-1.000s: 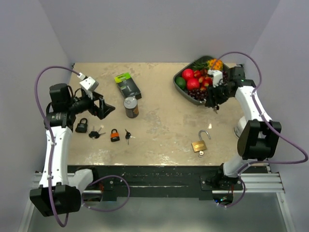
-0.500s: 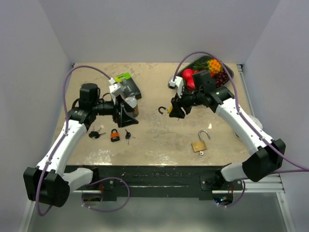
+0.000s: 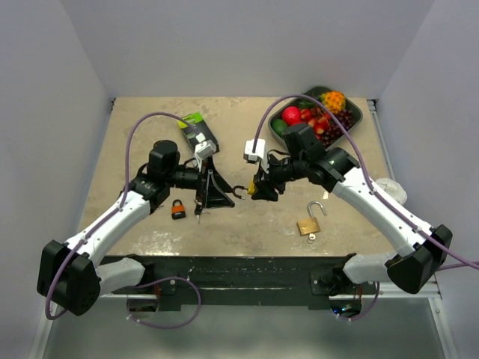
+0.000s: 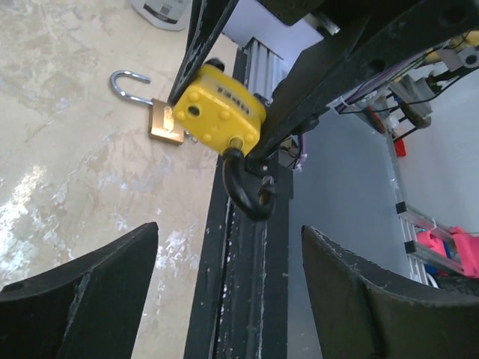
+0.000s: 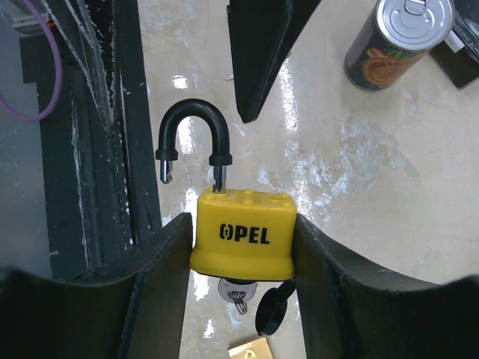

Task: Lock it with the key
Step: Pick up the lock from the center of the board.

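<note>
Padlock [image 5: 243,235] (yellow) in mid-air above table [image 3: 135,142] centre, body pinched by R gripper [image 5: 241,258]. Black shackle [image 5: 193,123] sprung open, key [image 5: 271,310] in underside. L gripper [image 4: 228,247] spread wide, facing shackle, not touching. Brass lock [image 3: 309,224] lies open near.

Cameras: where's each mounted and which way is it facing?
Top external: above and behind the bases, looking down on the table; both arms show, left pincer and right pincer nearly touching mid-table.
Left wrist: on the left arm, facing the right pincer; own pincer open at the bottom.
Right wrist: on the right arm, looking down past own pincer clamping the yellow padlock.
Shared: both wrist views show that padlock, shackle open.
</note>
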You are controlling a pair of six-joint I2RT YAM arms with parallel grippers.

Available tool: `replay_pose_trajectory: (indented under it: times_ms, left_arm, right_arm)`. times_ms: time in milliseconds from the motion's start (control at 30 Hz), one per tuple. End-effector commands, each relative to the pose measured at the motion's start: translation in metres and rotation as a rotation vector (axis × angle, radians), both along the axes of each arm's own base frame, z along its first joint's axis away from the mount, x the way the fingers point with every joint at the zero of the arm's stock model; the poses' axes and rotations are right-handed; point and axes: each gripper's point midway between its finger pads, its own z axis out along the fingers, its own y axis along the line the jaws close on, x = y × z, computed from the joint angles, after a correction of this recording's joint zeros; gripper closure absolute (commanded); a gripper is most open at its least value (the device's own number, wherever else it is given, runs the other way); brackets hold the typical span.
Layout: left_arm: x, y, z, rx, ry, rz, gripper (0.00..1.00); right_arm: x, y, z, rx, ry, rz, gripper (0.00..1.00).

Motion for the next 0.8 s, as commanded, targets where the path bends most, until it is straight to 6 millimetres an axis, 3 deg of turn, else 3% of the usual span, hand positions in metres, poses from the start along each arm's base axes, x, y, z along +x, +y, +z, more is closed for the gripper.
replay_pose_trajectory:
  times_ms: [0,233,433,600,700,733,767]
  left_arm:
    - [0.000,-0.008,0.021,-0.067,-0.018,-0.010,0.20]
    - [-0.006,-0.015,0.024,-0.087,0.001,-0.020,0.32]
    - [-0.007,-0.018,0.022,-0.087,0.022,-0.028,0.59]
    - [-0.011,-0.017,0.022,-0.091,0.015,-0.047,0.97]
    - [-0.013,-0.016,0.027,-0.093,-0.005,-0.062,1.00]
    - [-0.014,-0.016,0.028,-0.094,-0.006,-0.068,1.00]
    - [-0.016,-0.015,0.031,-0.100,-0.008,-0.077,1.00]
  right_arm:
    - [0.002,0.008,0.024,0.051,-0.115,0.033,1.00]
    - [-0.008,0.014,0.028,0.051,-0.148,0.083,1.00]
    - [-0.011,0.016,0.033,0.054,-0.167,0.101,1.00]
    - [-0.011,0.017,0.034,0.057,-0.169,0.097,1.00]
    - [-0.013,0.017,0.033,0.060,-0.150,0.098,1.00]
    - [-0.014,0.018,0.032,0.064,-0.128,0.093,0.88]
    - [-0.015,0.018,0.031,0.066,-0.108,0.082,0.68]
